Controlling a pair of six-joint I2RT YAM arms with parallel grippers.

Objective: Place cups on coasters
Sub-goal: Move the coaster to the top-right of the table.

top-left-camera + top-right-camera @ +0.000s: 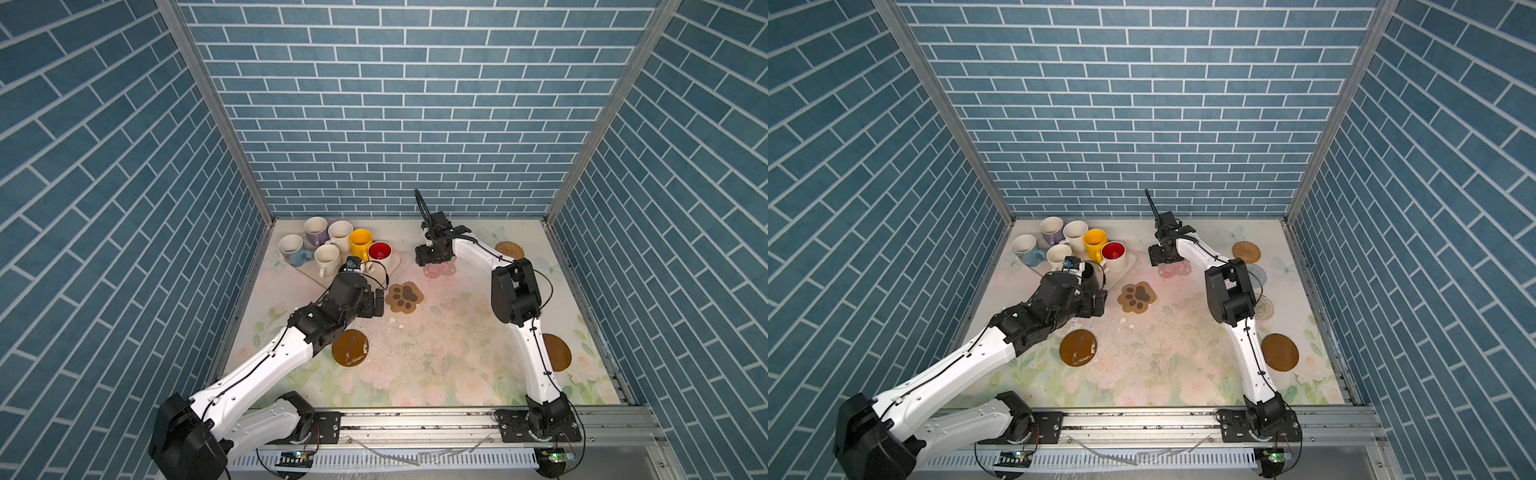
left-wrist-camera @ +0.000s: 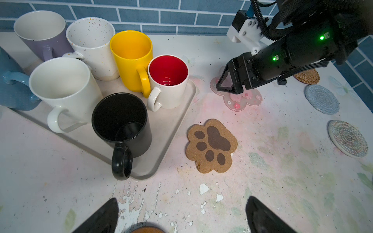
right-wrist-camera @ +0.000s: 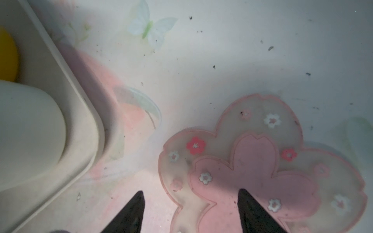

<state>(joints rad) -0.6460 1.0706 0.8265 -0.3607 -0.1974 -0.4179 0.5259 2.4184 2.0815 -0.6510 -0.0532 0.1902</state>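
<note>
In a top view we see the cups [image 1: 360,242] clustered at the tray [image 1: 395,261]. From the left wrist, our left claw [image 2: 181,199] hangs spread near the paw-print coaster [image 2: 212,145]. From the right wrist, our right claw [image 3: 190,191] is spread over the edge of the pink flower coaster [image 3: 252,161].

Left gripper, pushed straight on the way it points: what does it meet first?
Likely the paw-print coaster, flat on the table ahead of the open left gripper, though bare table may come first.
</note>
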